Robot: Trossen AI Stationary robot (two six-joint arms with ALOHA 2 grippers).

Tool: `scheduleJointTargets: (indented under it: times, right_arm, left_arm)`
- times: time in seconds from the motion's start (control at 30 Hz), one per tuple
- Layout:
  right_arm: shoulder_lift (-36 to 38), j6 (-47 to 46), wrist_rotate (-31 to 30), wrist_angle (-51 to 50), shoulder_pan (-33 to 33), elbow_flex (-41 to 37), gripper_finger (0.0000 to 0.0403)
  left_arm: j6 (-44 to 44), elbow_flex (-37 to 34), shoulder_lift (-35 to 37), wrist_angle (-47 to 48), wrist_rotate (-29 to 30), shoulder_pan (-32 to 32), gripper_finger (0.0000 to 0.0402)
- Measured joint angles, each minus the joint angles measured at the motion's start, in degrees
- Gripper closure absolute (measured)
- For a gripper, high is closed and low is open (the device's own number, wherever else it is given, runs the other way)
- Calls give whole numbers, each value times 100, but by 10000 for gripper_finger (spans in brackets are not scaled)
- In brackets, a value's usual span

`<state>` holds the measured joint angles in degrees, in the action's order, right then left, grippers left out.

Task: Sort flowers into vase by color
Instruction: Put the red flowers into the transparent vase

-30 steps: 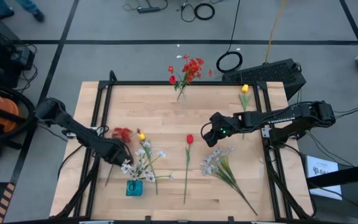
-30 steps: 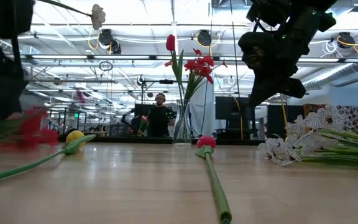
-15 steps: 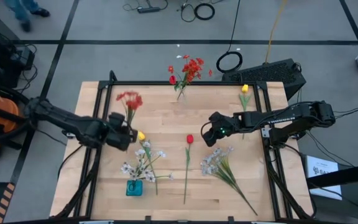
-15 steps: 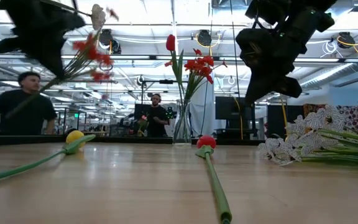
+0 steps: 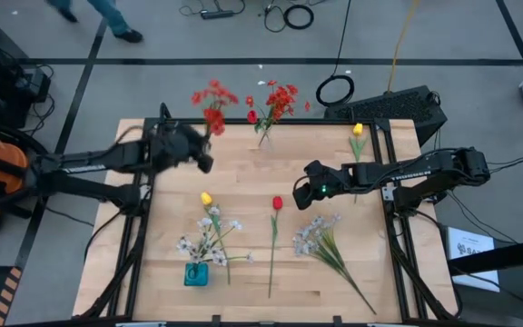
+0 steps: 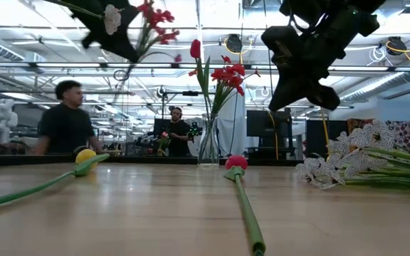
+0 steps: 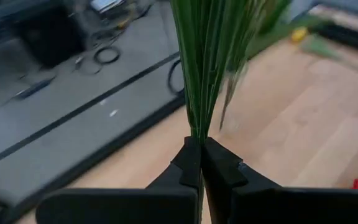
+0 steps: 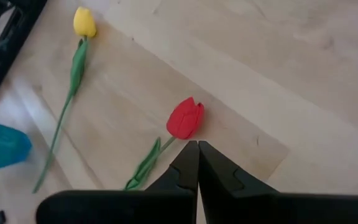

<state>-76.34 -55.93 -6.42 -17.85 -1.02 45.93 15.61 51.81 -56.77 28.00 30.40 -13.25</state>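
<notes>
The left gripper point(image 5: 198, 148) is clamped on the green stems of a red flower cluster point(image 5: 212, 102), held above the table's far left, blooms pointing toward the clear vase point(image 5: 263, 136) of red flowers. A blue vase point(image 5: 195, 273) holds white sprays. The right gripper point(image 5: 309, 188) hovers closed, empty, above the lying red tulip point(image 5: 277, 203)

arms: dark, jointed | fingers point(image 8: 188, 163): black, tapered | cables: black

A: What are you counting in flowers?
B: Yellow tulips point(image 5: 206, 198), two. Red tulips point(image 5: 277, 202), two. White sprays point(image 5: 320, 238), two. Red clusters point(image 5: 212, 98), two.
A: Vases?
B: Two standing: clear vase point(image 6: 208, 146), blue vase point(image 5: 195, 274).
</notes>
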Motion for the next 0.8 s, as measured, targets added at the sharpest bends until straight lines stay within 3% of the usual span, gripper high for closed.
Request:
scheduleJointTargets:
  times: [0.17, 0.23, 0.37, 0.5, 0.67, 0.8]
  right_arm:
    - [0, -535, -78, 2, 2, 0, 403]
    - [0, -697, -257, 0, 42, 0, 403]
    - [0, -954, -444, 9, 128, 0, 403]
    - [0, -1164, -452, 44, 190, 0, 403]
    - [0, -1381, -632, 82, 203, 0, 403]
    - [0, -1395, -734, 187, 201, 0, 403]
  left_arm:
    - [-1056, -271, 0, -1296, -1910, -1646, 394]
    - [-1377, -392, -45, -1814, -2930, -2259, 394]
    - [-1237, -841, -338, -3642, -5063, -3192, 394]
    - [-844, -1198, -999, -5369, -5639, -3695, 394]
    - [-134, -1245, -2130, -7439, -6811, -3786, 394]
    - [473, -1244, -2888, -9364, -7077, -3722, 394]
